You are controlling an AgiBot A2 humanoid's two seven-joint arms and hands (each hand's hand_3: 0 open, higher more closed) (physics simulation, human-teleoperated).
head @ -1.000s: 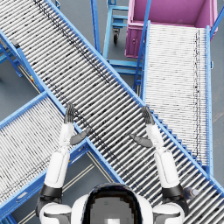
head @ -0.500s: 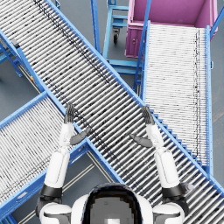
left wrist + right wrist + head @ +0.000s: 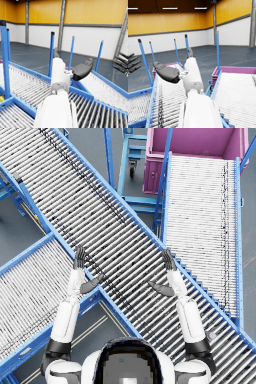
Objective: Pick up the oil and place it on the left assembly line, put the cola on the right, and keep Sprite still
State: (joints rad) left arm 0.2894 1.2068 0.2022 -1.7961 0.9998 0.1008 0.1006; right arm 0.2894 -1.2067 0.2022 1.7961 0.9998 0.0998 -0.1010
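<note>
Your left hand (image 3: 81,274) hung open over the near edge of the central conveyor (image 3: 120,233) in the head view. Its fingers were straight and apart, its thumb turned inward, and it held nothing. Your right hand (image 3: 168,277) mirrored it across the same rollers, equally empty. I judge this a waiting pose, since both palms faced the gap between them, where a bottle would likely arrive. The left assembly line (image 3: 30,288) lay just outboard of the left hand. The right assembly line (image 3: 200,218) lay outboard and ahead of the right hand, with a pink bin (image 3: 195,143) at its far end. A small, pale, see-through bottle-like item showed on the central rollers, partly hidden by your right forearm.

In the left wrist view, the left hand (image 3: 78,71) was spread, with only bare rollers below it.

In the right wrist view, the right hand (image 3: 170,73) was likewise spread and empty, with the pink bin (image 3: 238,70) beyond it. You had nothing in your grasp, so sorting looked unstarted.
</note>
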